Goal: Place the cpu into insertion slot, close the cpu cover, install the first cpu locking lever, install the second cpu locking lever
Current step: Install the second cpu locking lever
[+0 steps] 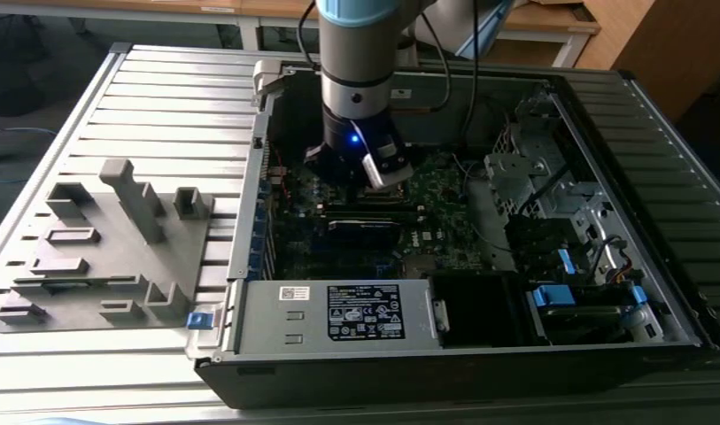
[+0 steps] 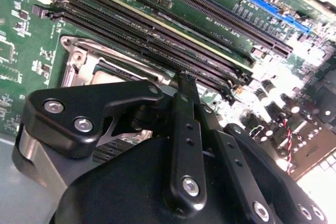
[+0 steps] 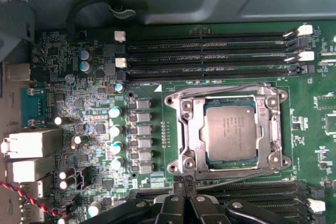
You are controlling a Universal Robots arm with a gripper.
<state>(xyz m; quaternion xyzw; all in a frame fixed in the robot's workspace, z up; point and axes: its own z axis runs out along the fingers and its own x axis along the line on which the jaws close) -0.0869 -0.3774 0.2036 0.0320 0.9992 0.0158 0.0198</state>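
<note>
Hanging at one edge of the cpu cover (image 3: pixel 185 129), the gripper (image 3: pixel 181 181) has its fingers pressed together with nothing seen between them, and long black slots (image 3: pixel 262 188) crowd it just beside. One cpu (image 3: pixel 231 129) lies flat in the insertion slot (image 3: pixel 231 163), framed by the one lowered cover. Further long slots (image 3: pixel 210 56) fill the room between the cover's opposite edge and the motherboard's (image 3: pixel 307 145) edge.

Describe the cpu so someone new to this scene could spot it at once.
In the open computer case lies a green motherboard. Beside its long black memory slots sits a silver cover. The cpu is the flat, dull grey square in the cover's cut-out, the only smooth metal plate among slots and small parts.
</note>
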